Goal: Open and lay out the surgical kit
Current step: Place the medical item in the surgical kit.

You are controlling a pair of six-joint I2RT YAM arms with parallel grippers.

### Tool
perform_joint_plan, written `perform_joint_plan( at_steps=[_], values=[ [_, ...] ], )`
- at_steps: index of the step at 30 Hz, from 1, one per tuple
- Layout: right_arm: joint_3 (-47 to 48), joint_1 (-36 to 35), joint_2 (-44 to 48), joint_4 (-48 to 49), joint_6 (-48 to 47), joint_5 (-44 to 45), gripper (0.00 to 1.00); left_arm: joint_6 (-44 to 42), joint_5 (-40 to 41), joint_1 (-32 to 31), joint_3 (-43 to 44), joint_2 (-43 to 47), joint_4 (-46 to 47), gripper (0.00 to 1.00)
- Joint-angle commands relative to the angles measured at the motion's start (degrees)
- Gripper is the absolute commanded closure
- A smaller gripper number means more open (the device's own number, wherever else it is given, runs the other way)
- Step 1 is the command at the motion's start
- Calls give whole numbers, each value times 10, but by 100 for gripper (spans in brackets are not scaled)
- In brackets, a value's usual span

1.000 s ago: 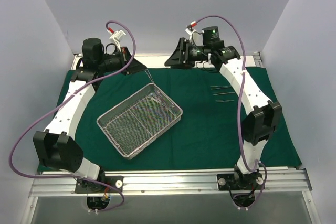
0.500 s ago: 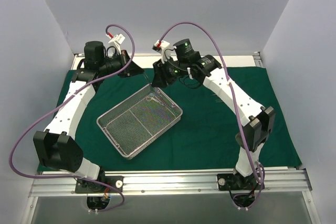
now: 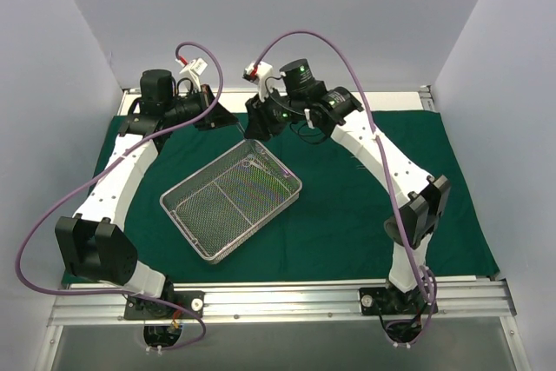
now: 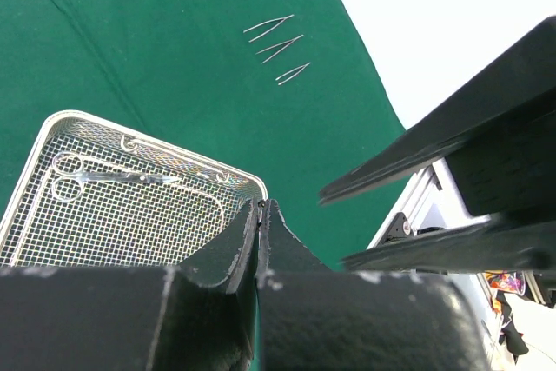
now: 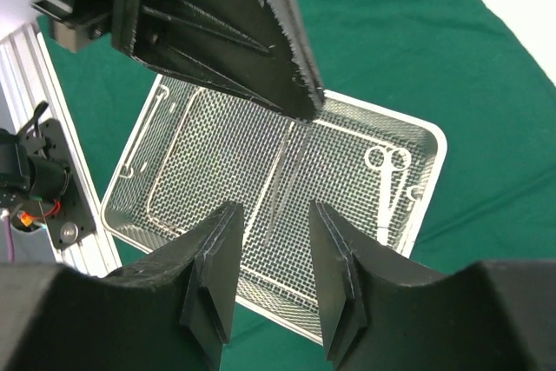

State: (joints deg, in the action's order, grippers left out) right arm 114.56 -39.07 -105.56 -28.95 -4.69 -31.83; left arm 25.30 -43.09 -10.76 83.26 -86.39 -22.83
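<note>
the wire-mesh tray point(image 3: 276, 162) lies askew on the dark green drape point(image 3: 347, 215), left of the middle, with scissors point(image 5: 388, 167) in its far corner. three thin instruments point(image 4: 276, 41) lie on the cloth to its right. the left gripper point(image 4: 261, 215) is clenched over the tray's far corner, on what i cannot tell. the right gripper point(image 5: 269, 275) hovers released above the tray.

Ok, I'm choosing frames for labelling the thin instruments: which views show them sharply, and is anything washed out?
Left wrist: scissors in the tray and three instruments on the drape are crisp; background beyond the drape is blown out white. Right wrist: scissors and mesh sharp, even light. Top external: evenly lit, instruments barely resolved.
</note>
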Motion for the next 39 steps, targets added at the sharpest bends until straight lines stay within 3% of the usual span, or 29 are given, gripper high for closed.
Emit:
perform_joint_plan(
  at_steps=[1,8,14,16,20,22,23,26,27,28,33,36,39],
  values=[
    [16,-12,-17,-9,-9,2,64,5,-7,-2,8,10,9,98],
    [16,-20,-34,-4,-7,-2,64,13,-18,-3,11,7,15,98],
    [21,-23,-46,-8,-6,12,70,13,-22,-3,8,4,14,98],
    [20,-22,-47,-10,-7,19,75,12,-22,-4,7,3,14,98],
    [20,-25,-45,-12,-11,60,100,6,-19,-4,8,-2,5,97],
    [18,-28,-43,-18,-18,83,100,4,-11,-4,8,-3,-6,85],
    [16,-27,-42,-25,-30,82,100,-1,-5,-4,6,-1,-9,65],
    [1,-33,-36,-51,-98,68,100,-10,12,-2,0,10,-11,40],
    [-3,-32,-34,-54,-101,110,100,-14,19,-1,0,12,-19,18],
    [-7,-31,-33,-69,-119,124,100,-17,27,0,0,15,-24,6],
    [-105,-31,3,-55,-198,251,100,-38,74,21,1,36,-73,6],
    [-157,-11,14,-47,-237,348,100,-55,192,22,-2,61,-139,6],
    [-208,35,26,-30,-268,380,100,-51,284,23,-31,104,-167,6]
  ],
)
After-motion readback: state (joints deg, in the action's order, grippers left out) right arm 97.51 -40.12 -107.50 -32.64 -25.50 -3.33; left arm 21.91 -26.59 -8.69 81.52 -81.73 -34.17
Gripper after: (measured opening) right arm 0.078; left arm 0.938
